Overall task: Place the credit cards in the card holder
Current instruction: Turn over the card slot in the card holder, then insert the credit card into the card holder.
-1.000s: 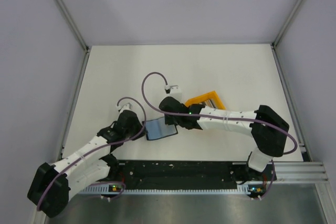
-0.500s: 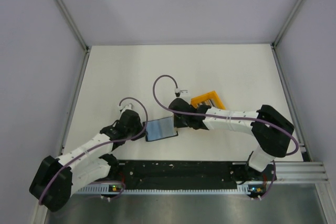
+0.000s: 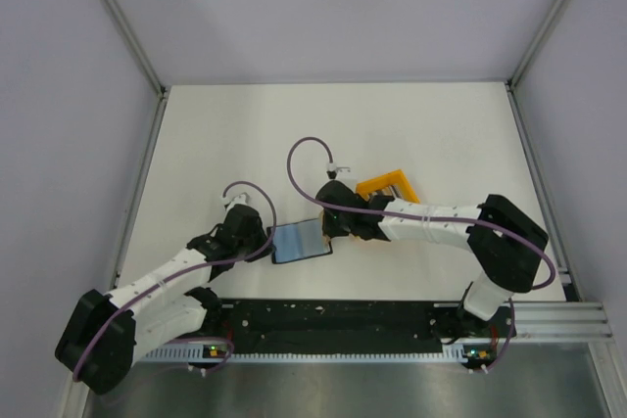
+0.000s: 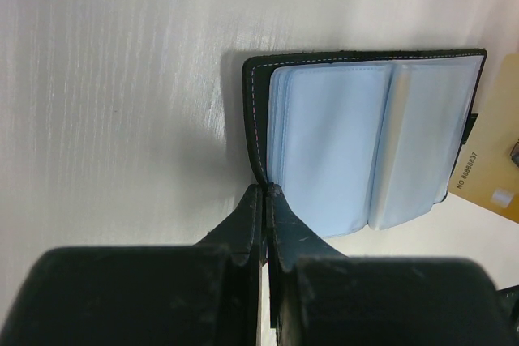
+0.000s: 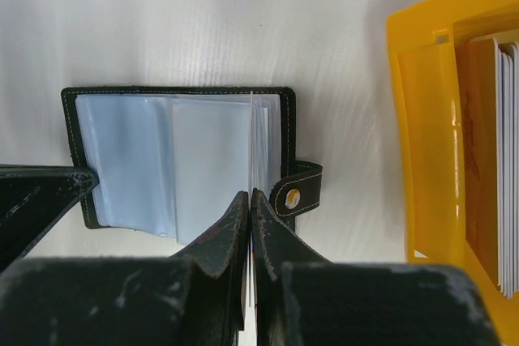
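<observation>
A: Where is the card holder (image 5: 178,160)?
B: Lying open on the white table (image 3: 441,134), pale blue sleeves up, between the 2 arms.
A: And the credit cards (image 5: 507,168)?
B: Standing edge-on in the orange bin (image 5: 422,119), just beside the holder.
A: The pincers?
B: The left gripper (image 4: 263,192) is clenched, tips touching the cover's edge. The right gripper (image 5: 250,194) is clenched at the sleeves; a thin pale edge lines up with its tips, and I cannot tell whether that is a card or a sleeve.

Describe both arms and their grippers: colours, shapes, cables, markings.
The left arm and right arm have white links with bulky black joints. A purple cable loops along each. The left gripper and right gripper have black, wedge-shaped fingers, scuffed whitish. No markings are legible.
</observation>
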Robot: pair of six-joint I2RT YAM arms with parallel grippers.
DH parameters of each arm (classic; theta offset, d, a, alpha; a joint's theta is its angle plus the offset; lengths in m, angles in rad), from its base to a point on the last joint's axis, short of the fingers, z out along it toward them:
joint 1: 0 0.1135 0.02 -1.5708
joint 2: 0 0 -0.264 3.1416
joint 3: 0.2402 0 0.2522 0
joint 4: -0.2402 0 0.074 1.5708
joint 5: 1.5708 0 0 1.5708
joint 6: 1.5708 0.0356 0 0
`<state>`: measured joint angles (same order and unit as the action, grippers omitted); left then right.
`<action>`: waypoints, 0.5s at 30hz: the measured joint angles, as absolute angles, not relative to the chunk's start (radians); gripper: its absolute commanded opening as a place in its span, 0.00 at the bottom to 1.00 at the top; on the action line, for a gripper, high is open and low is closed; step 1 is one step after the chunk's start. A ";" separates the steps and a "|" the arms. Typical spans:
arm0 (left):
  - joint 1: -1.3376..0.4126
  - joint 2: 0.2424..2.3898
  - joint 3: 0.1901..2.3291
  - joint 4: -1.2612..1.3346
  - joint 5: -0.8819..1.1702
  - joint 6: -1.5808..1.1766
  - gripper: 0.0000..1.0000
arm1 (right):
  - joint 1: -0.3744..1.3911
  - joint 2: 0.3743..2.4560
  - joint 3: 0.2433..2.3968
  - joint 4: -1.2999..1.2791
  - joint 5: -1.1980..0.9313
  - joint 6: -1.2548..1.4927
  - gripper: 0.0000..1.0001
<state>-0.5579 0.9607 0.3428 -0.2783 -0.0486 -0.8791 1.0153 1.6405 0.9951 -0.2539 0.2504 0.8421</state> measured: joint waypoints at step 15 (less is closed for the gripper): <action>-0.558 0.970 0.343 -0.265 -0.042 -0.868 0.00 | 1.010 1.676 0.988 -0.212 0.196 0.854 0.00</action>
